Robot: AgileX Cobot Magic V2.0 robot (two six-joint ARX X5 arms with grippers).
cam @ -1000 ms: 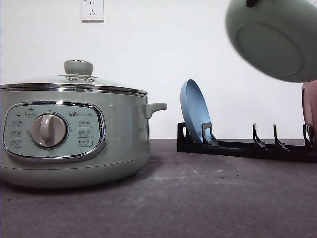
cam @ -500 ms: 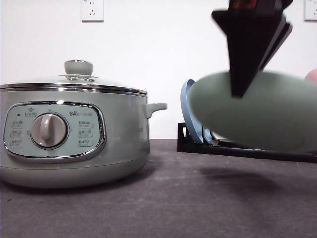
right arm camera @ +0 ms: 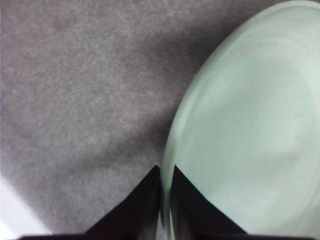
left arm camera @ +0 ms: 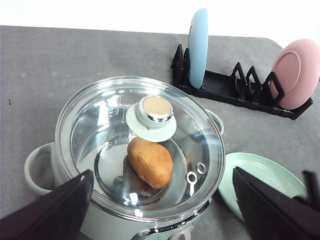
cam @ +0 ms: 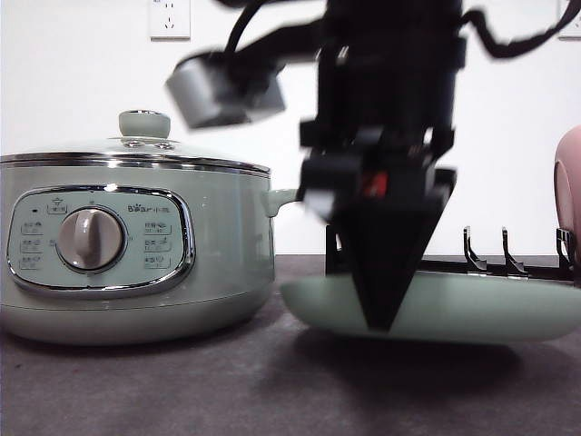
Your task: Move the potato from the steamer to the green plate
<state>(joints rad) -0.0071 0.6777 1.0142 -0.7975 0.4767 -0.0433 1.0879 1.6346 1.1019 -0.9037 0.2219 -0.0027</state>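
Pinching the green plate (cam: 508,313) by its rim, your right gripper (right arm camera: 166,200) has it level, low on the table (cam: 182,381) beside the steamer (cam: 136,254). Potato (left arm camera: 150,162) sits inside under the closed lid (left arm camera: 100,130); left gripper (left arm camera: 160,210) hangs above, fingers wide apart, empty.

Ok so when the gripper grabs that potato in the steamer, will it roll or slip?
The potato is a lumpy oval, so it will probably wobble rather than roll far. Its skin looks smooth and matte, so slipping seems unlikely under a firm pinch. It looks solid, likely rigid and fairly heavy for its size. The steamer lid is still on.
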